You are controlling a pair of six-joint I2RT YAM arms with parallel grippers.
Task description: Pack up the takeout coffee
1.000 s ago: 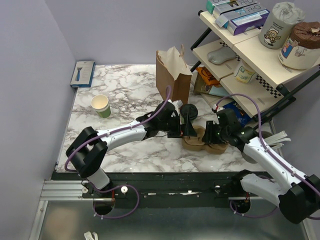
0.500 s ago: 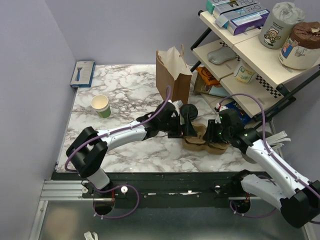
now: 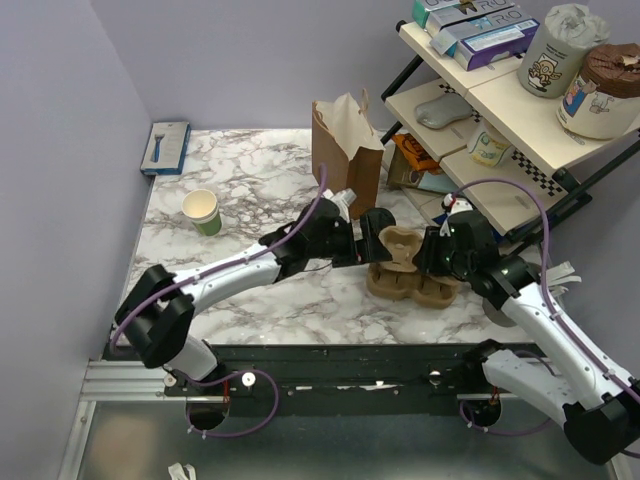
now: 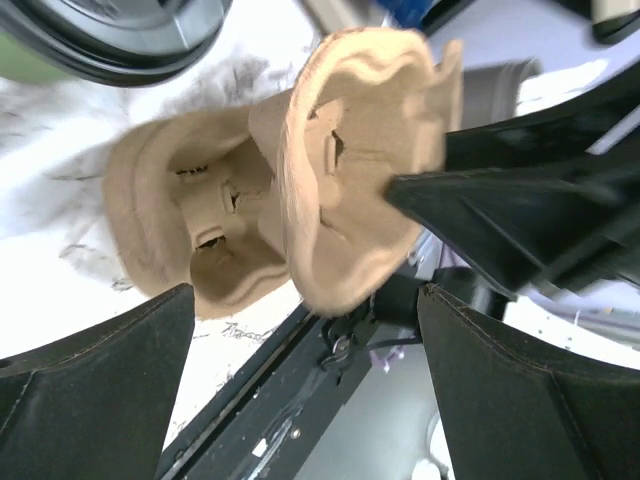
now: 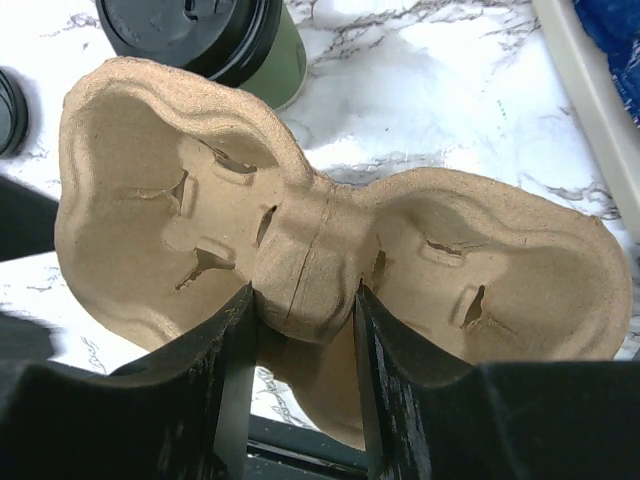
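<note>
The coffee (image 5: 215,25) is standing upright just behind the tray (image 5: 150,200), whose middle ridge the right gripper (image 5: 302,300) is clamping. The left gripper (image 4: 305,295), gaping empty, is hovering nearer the coffee.

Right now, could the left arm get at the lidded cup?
Probably yes. The left gripper is open, empty and close beside the cup. The tray raised by the right gripper sits partly between them, though.
</note>
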